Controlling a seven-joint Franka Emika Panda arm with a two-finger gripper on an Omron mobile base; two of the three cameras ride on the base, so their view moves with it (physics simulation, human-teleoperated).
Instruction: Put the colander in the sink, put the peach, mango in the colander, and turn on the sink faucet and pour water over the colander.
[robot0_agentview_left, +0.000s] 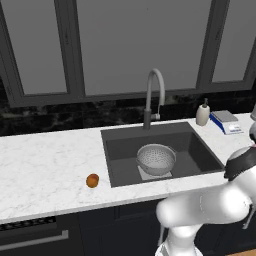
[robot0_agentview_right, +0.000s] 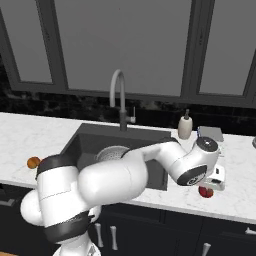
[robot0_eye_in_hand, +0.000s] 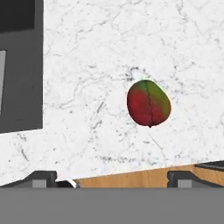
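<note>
A white marble desk with fine grey veining holds a dark grey sink. Inside the sink sits a silver-grey colander dotted with fine perforations, resting on a pale square plate. A grey faucet with a darker base rises at the desk's back edge, against a black, white-flecked backsplash. The peach is orange with a brownish tint. The mango is deep red with a green patch. A soap bottle is off-white.
</note>
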